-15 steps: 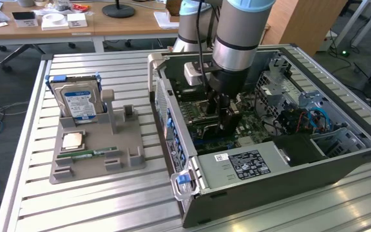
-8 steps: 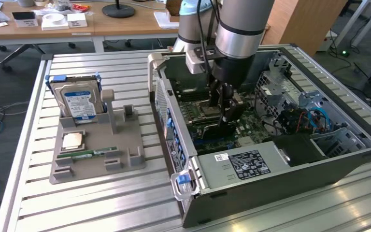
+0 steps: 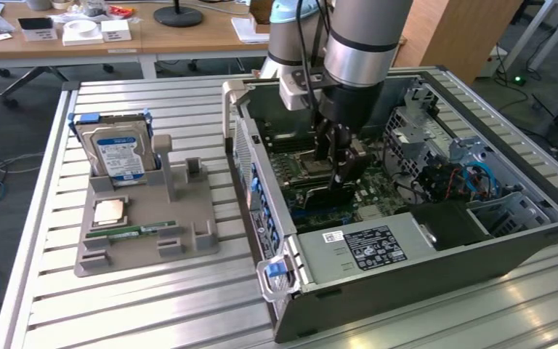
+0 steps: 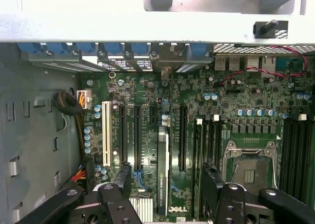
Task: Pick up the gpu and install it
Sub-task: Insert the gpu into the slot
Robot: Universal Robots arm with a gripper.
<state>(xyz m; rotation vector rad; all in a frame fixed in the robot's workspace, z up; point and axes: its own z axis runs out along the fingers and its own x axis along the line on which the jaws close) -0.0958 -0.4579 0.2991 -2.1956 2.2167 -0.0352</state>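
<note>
Gpu (image 4: 163, 150) stands on edge in a black motherboard slot, directly between the two fingers of the claw (image 4: 166, 177), with its label edge facing the wrist camera. The claw is spread wide; a clear gap lies between the card and each finger (image 4: 123, 177), so nothing is pinched. Whether the card is fully seated cannot be told.

Just outside one finger runs an empty black slot and then a white PCI slot (image 4: 106, 133). Outside the other finger lie another empty slot and the open CPU socket (image 4: 248, 172). The green motherboard (image 4: 147, 101) stretches beyond the fingertips to a row of blue latches (image 4: 113, 49) on the case wall.

In the exterior view the claw (image 3: 342, 182) reaches down inside the open computer case (image 3: 405, 269). Well apart from the claw, towards the exterior view's left, a grey holder (image 3: 192, 247) on the slatted table (image 3: 114, 313) carries an upright hard drive (image 3: 119, 149), a CPU chip (image 3: 110, 211) and a RAM stick (image 3: 143, 231).
</note>
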